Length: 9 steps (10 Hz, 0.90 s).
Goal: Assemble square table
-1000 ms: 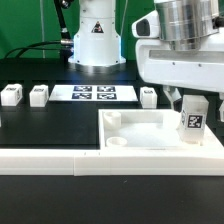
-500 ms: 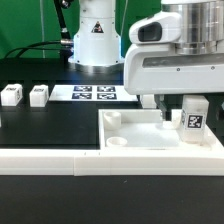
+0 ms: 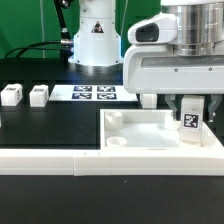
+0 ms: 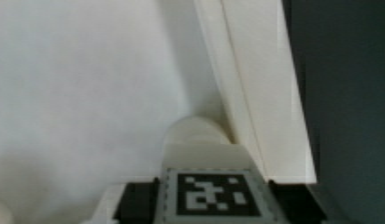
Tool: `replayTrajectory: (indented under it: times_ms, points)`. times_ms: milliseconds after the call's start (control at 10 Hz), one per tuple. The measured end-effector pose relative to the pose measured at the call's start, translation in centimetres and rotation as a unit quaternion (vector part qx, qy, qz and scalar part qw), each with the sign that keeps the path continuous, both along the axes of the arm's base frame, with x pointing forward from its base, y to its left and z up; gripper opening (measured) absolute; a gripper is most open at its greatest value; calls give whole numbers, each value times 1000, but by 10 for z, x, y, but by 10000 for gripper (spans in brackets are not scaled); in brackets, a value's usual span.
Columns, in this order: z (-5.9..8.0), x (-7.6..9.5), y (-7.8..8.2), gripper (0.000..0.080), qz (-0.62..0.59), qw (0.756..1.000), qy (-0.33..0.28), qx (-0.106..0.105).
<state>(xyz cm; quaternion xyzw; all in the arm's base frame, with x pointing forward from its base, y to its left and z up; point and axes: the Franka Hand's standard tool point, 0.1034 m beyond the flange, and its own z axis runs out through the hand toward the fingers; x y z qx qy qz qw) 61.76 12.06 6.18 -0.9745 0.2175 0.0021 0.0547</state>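
1. A black table (image 3: pixel 60 125) lies before a green backdrop. The slab (image 3: pixel 140 135) rests on it at the exterior view's right, close against the rail (image 3: pixel 50 155) in front.
2. A leg (image 3: pixel 190 132) stands upright on the slab's corner at the exterior view's right, tag facing the camera.
3. The gripper (image 3: pixel 190 114) has come down over that leg. Its jaws were spread wide a moment ago and now press on the leg's two sides. The wrist view shows the leg (image 4: pixel 214 190) pinched between them above the slab (image 4: pixel 82 100).
4. Judgement: the grasp is made, so the leg is ready to be lifted or turned into a corner socket.
5. Two spare legs (image 3: pixel 39 95) wait well apart from the slab, towards the exterior view's left. The marker board (image 3: pixel 92 94) lies behind the slab, between it and them.
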Motion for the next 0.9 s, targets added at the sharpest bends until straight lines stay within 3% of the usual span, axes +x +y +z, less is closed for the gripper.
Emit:
replayTrajectory:
  times_ms: [200,400,500,600,700,900]
  points:
    - [0,0,1,286,-51,999,6,1]
    - [2,2,3,286,-190,982,20,3]
    - [3,3,4,286,-268,963,27,4]
    - [2,5,3,287,-371,928,34,20]
    - [0,10,-1,287,-466,882,46,51]
    - [0,10,2,287,-535,841,61,62]
